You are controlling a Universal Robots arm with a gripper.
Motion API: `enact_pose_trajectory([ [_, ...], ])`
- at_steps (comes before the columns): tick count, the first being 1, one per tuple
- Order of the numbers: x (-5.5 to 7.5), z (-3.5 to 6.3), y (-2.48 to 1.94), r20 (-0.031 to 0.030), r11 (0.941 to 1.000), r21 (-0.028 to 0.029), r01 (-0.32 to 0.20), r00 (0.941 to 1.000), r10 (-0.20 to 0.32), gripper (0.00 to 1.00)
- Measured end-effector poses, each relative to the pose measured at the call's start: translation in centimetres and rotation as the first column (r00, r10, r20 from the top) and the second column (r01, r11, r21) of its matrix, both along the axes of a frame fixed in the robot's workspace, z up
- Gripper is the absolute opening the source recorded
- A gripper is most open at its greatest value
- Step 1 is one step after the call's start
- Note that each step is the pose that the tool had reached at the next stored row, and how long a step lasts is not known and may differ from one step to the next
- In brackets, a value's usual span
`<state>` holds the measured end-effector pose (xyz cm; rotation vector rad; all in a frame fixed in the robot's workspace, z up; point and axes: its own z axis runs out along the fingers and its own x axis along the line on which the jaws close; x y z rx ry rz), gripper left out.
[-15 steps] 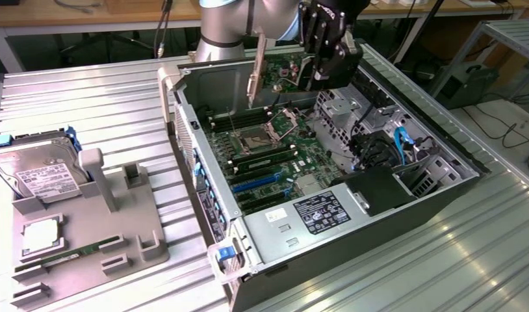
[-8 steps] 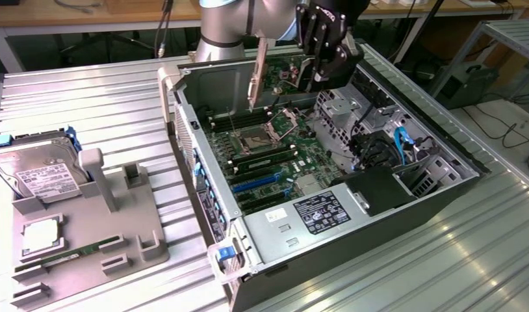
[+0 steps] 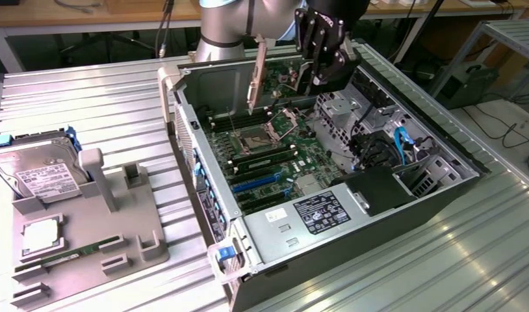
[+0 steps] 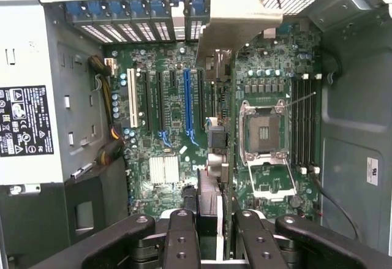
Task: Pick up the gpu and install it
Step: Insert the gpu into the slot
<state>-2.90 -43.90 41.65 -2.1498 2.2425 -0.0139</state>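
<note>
My black gripper (image 4: 215, 235) grasps the thin dark silver-bracketed gpu (image 4: 209, 186) (lifted, not yet slotted); open grey computer case (image 3: 351, 253) beneath.

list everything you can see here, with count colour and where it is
table: one, silver ribbed metal, under everything
computer case: one, dark, lying open in the middle of the table
motherboard: one, green, inside the case
power supply: one, silver with a black label, at the case's near end
fixture: one, grey, on the table at the exterior view's left
hard drive: one, silver with white label, leaning in the fixture
square chip: one, silver, lying on the fixture
RAM stick: one, green, lying in a fixture slot
gpu: one, dark card with pale bracket, held above the open case
arm: one, silver-grey, behind the case
gripper: one, black, shut on the gpu
</note>
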Motion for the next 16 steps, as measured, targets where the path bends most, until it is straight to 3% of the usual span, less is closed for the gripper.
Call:
enact_pose_trajectory([
  [16,0.0,-0.87,0.0,0.0001,1.0,0.0001,0.0,1.0,0.0,0.28],
])
